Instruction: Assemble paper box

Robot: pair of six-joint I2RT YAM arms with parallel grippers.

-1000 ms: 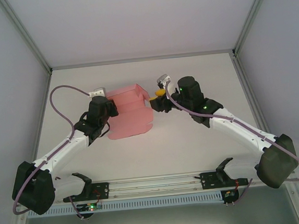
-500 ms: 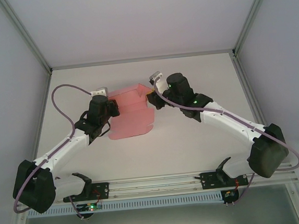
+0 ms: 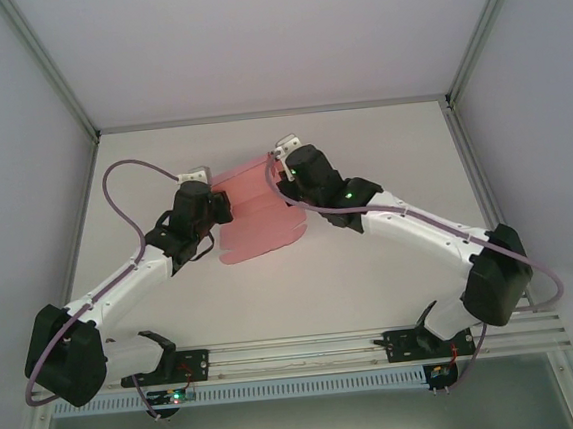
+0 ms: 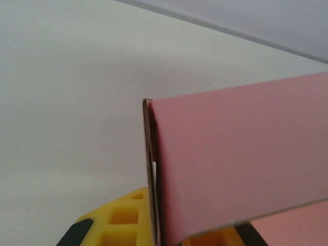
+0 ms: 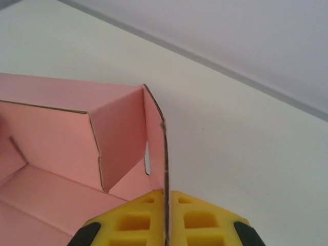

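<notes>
The paper box (image 3: pixel 257 225) is held near the table's (image 3: pixel 382 156) middle. Its 9 o'clock wall is pinched in the left gripper (image 4: pixel 154 228), and its 3 o'clock wall is clamped edge-on between the right gripper's (image 5: pixel 165 218) yellow ribbed pads (image 5: pixel 197 221). Thin matte pink card, brown-edged, is folded into upright walls, one of them slotted.

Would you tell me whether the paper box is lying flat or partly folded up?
Partly folded: the paper box has walls standing at a corner, while another panel lies flat.
</notes>
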